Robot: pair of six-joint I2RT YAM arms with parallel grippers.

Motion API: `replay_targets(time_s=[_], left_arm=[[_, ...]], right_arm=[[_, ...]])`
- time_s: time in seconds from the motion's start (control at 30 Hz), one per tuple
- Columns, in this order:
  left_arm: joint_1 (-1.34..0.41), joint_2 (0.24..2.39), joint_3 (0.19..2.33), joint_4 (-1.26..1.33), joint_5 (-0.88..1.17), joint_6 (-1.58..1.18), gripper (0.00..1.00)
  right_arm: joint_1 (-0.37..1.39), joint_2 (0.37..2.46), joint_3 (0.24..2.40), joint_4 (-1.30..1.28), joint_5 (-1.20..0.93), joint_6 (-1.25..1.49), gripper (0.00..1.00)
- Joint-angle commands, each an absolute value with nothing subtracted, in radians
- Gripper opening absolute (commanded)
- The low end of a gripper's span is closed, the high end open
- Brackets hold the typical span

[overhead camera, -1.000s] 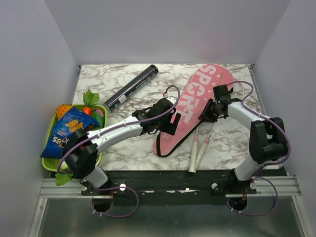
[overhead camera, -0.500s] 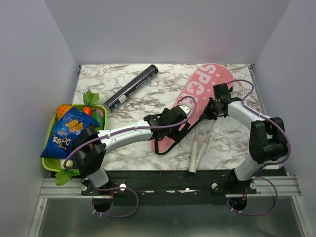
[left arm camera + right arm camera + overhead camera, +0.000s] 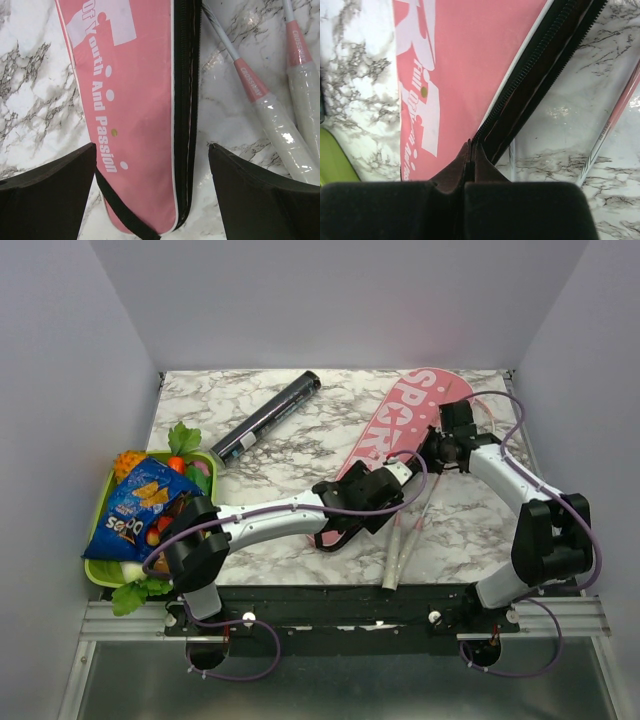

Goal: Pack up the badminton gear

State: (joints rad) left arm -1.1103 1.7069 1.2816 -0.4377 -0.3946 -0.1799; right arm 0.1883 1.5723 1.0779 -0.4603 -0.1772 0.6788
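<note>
Stretching rightward across the table, the left gripper (image 3: 151, 150) hangs wide open over the pink bag (image 3: 135, 100)'s narrow end; the right gripper (image 3: 471, 148) pinches its zipper edge (image 3: 530, 65).

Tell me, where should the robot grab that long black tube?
Probably around its middle, coming from straight above with the jaws across its narrow width. The black tube lies flat and slanted on the marble table, with bare space on both long sides.

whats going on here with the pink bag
The right fingers are pinched shut on the zipper edge of the pink bag. The left fingers hang wide open over the bag's narrow end. The handles of the two rackets lie on the table beside it, and the black tube lies further back.
</note>
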Motion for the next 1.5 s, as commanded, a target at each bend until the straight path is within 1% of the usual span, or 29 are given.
replay_targets(time_s=[0.0, 0.6, 0.63, 0.7, 0.73, 0.8, 0.83, 0.9, 0.93, 1.13, 1.23, 1.27, 1.33, 1.37, 1.47], left_arm=[[-1.123, 1.727, 1.318, -0.413, -0.449, -0.155, 0.99], [-1.138, 1.778, 1.273, -0.360, -0.541, -0.160, 0.99], [-1.138, 1.782, 1.275, -0.364, -0.540, -0.155, 0.98], [-1.137, 1.796, 1.272, -0.362, -0.540, -0.149, 0.90], [-1.137, 1.798, 1.267, -0.359, -0.538, -0.144, 0.80], [-1.137, 1.798, 1.256, -0.341, -0.531, -0.138, 0.64], [-1.135, 1.798, 1.253, -0.336, -0.531, -0.134, 0.43], [-1.132, 1.801, 1.258, -0.334, -0.532, -0.132, 0.20], [-1.132, 1.801, 1.261, -0.334, -0.532, -0.130, 0.00], [-1.117, 1.793, 1.267, -0.324, -0.548, -0.103, 0.00], [-1.077, 1.804, 1.313, -0.382, -0.560, -0.117, 0.00], [-1.063, 1.804, 1.324, -0.417, -0.555, -0.124, 0.00], [-1.011, 1.793, 1.339, -0.436, -0.526, -0.146, 0.00], [-0.987, 1.770, 1.336, -0.442, -0.512, -0.153, 0.00], [-0.899, 1.721, 1.325, -0.448, -0.457, -0.179, 0.00]], right_arm=[[0.186, 1.510, 1.117, -0.479, -0.218, 0.658, 0.00], [0.196, 1.379, 1.106, -0.522, -0.270, 0.673, 0.01], [0.198, 1.373, 1.103, -0.525, -0.271, 0.673, 0.01], [0.198, 1.364, 1.095, -0.528, -0.273, 0.673, 0.01], [0.198, 1.355, 1.089, -0.529, -0.273, 0.673, 0.01], [0.198, 1.345, 1.077, -0.532, -0.270, 0.673, 0.01], [0.196, 1.336, 1.072, -0.534, -0.268, 0.672, 0.01], [0.198, 1.332, 1.059, -0.535, -0.262, 0.672, 0.00], [0.196, 1.328, 1.055, -0.535, -0.261, 0.672, 0.01], [0.198, 1.336, 1.043, -0.531, -0.264, 0.663, 0.00], [0.196, 1.347, 1.057, -0.538, -0.268, 0.660, 0.01], [0.196, 1.351, 1.077, -0.543, -0.271, 0.658, 0.11], [0.196, 1.359, 1.100, -0.563, -0.279, 0.652, 0.25], [0.196, 1.359, 1.121, -0.569, -0.281, 0.649, 0.35], [0.196, 1.338, 1.149, -0.584, -0.265, 0.640, 0.47]])
